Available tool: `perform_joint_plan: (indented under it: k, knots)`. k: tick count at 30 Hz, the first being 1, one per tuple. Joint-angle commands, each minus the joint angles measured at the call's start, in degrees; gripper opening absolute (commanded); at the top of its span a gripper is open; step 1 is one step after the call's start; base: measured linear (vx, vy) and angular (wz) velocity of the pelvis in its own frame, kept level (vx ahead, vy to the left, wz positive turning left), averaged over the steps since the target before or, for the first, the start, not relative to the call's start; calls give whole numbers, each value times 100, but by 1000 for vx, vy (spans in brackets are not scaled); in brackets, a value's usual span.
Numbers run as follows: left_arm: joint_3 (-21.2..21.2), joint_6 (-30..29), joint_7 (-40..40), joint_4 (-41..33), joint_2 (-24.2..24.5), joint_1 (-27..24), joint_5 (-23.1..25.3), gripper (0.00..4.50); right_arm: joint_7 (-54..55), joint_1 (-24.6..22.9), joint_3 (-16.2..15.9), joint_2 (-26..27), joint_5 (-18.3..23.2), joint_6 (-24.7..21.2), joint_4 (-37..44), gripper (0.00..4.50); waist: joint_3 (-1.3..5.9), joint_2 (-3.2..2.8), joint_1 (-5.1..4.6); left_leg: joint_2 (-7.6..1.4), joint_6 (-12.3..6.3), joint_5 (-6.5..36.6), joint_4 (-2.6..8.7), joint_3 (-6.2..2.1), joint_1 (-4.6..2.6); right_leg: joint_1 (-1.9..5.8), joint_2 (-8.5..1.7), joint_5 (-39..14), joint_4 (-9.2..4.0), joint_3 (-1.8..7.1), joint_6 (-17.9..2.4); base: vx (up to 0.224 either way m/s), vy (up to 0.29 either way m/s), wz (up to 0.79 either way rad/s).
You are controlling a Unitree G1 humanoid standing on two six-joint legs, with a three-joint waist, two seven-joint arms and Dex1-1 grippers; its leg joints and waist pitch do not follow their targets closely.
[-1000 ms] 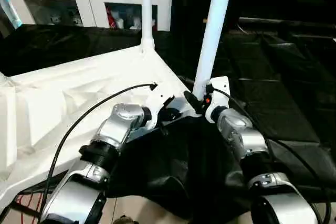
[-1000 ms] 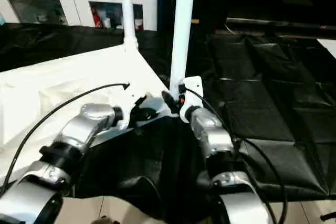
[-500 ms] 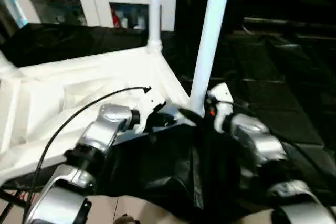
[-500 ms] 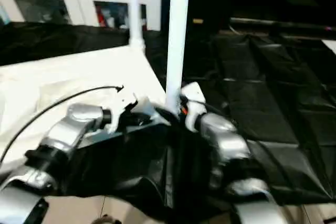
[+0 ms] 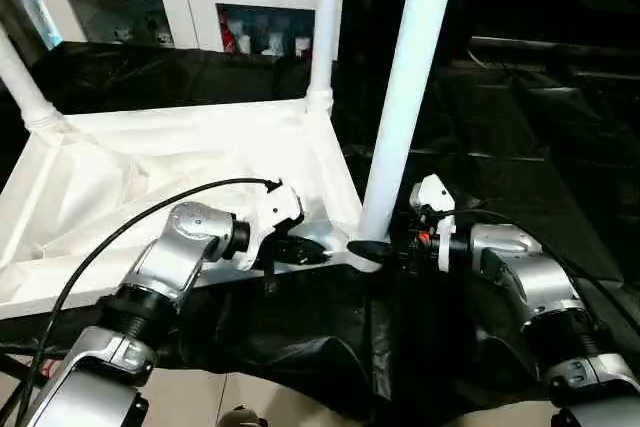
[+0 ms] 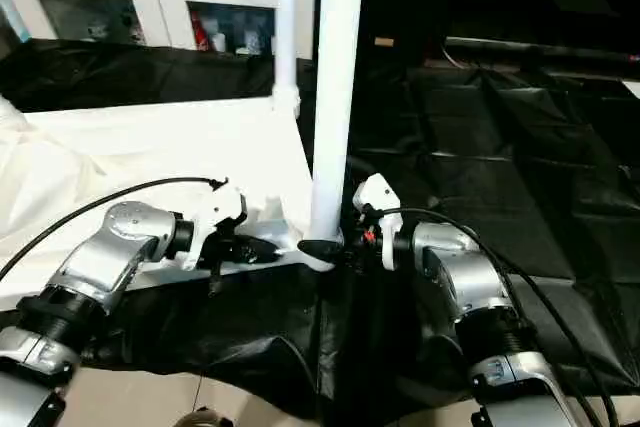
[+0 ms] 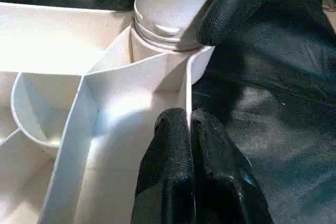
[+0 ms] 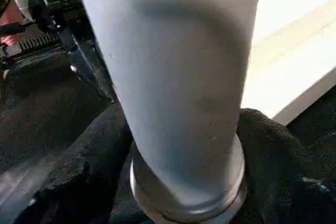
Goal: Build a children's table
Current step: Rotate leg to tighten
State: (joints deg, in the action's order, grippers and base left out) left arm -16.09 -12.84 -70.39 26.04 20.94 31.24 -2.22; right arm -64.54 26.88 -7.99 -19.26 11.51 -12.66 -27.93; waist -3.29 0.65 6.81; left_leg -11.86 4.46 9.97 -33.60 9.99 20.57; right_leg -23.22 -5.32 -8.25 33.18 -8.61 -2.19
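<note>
Black plastic sheeting surrounds our upturned white plastic table; left gripper pinches its rim, right gripper clasps the near white tapered leg; white glass-door cabinet at upper left.

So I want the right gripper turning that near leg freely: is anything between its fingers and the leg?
Nothing visible. The right gripper has its black fingers on either side of the near leg, right at the base by the corner socket. The left gripper is shut on the tabletop rim beside it.

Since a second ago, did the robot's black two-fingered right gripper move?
Yes: the right gripper is still at the near white round plastic leg's base, but its wrist swung outward to the leg's right.
</note>
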Motion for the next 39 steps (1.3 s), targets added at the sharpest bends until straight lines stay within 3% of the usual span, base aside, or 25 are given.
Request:
perform_joint_plan:
  k: [1, 3, 11, 13, 16, 21, 24, 26, 27, 28, 29, 33, 34, 36, 39]
  knots:
    - [17, 116, -79, -326, -97, 106, -264, 0, -268, -45, -164, 47, 146, -68, 230, 289, 429, 40, -1, -190, -303, 1133, 363, -31, -41, 350, -402, -2048, -394, 379, -678, 0, 0, 0]
    - [12, 103, -102, -348, -89, 97, -263, 0, -322, -83, -188, 36, 175, -135, 297, 268, 427, 42, -2, -186, -302, 1128, 362, -33, -34, 352, -405, -2100, -402, 374, -656, 0, 0, 0]
    - [147, 48, 337, -85, -269, 239, -169, 0, -22, -146, -85, 189, 158, -189, 231, 254, 431, 42, 0, -187, -285, 1136, 359, -34, -44, 341, -407, -2144, -413, 372, -630, 0, 0, 0]
    - [346, 12, 1068, 309, -585, 516, -78, 0, 1162, -5, 211, 614, -33, -152, -260, 254, 420, 39, -7, -178, -245, 1146, 360, -31, -55, 319, -407, -2227, -437, 375, -617, 0, 0, 0]
    - [405, -21, 1349, 460, -716, 634, -40, 0, 1679, 57, 292, 786, -146, -115, -458, 253, 415, 38, -51, -154, -110, 1275, 361, -50, -72, 318, -426, -2632, -498, 336, -466, 0, 0, 0]
    - [527, -164, 2363, 1082, -1248, 1105, 117, 0, 3236, 235, 645, 1509, -225, -74, -961, 253, 439, 40, -114, -144, -172, 1124, 355, -41, -44, 333, -411, -2269, -460, 357, -513, 0, 0, 0]
    - [567, -112, 2770, 1346, -1534, 1290, 173, 0, 3922, 374, 695, 1906, -390, 138, -1196, 253, 442, 37, -123, -136, -130, 1063, 359, -48, -40, 341, -421, -2254, -457, 345, -527, 0, 0, 0]
    - [548, -54, 2827, 1406, -1603, 1324, 194, 0, 3961, 436, 604, 2003, -463, 322, -1284, 253, 450, 39, -133, -143, -157, 1069, 357, -47, -33, 350, -435, -2209, -451, 351, -537, 0, 0, 0]
    - [519, -22, 2783, 1395, -1607, 1315, 196, 0, 3945, 457, 544, 2011, -515, 431, -1296, 253, 453, -19, -121, -144, -200, 1062, 358, -48, -40, 350, -430, -2101, -442, 360, -562, 0, 0, 0]
    - [489, 17, 2701, 1364, -1590, 1287, 185, 0, 3880, 476, 540, 2021, -499, 497, -1290, 309, 453, 1, -134, -146, -225, 1059, 359, -40, -30, 352, -420, -2031, -447, 364, -570, 0, 0, 0]
    - [410, 107, 2463, 1274, -1512, 1215, 167, 0, 3644, 496, 613, 2023, -337, 459, -1241, 323, 447, 21, -131, -141, -275, 1076, 364, -38, -34, 358, -415, -1985, -439, 361, -608, 0, 0, 0]
    - [361, 218, 2192, 1195, -1412, 1136, 148, 0, 3347, 490, 531, 1901, -389, 469, -1175, 344, 443, 23, -140, -154, -285, 1138, 367, -42, -36, 362, -421, -2010, -430, 365, -647, 0, 0, 0]
    - [350, 233, 2117, 1167, -1382, 1108, 143, 0, 3237, 483, 484, 1841, -416, 477, -1154, 368, 442, 23, -145, -155, -284, 1135, 367, -43, -34, 360, -418, -2002, -427, 366, -655, 0, 0, 0]
    - [279, 281, 1727, 955, -1196, 928, 105, 0, 2499, 417, 271, 1461, -414, 471, -964, 372, 440, 49, -141, -151, -334, 1088, 359, -35, -16, 378, -416, -1937, -411, 372, -664, 0, 0, 0]
    - [243, 293, 1518, 824, -1086, 818, 73, 0, 2030, 354, 186, 1231, -345, 481, -805, 372, 433, 43, -132, -162, -368, 1107, 359, -35, -25, 371, -422, -2003, -419, 371, -672, 0, 0, 0]
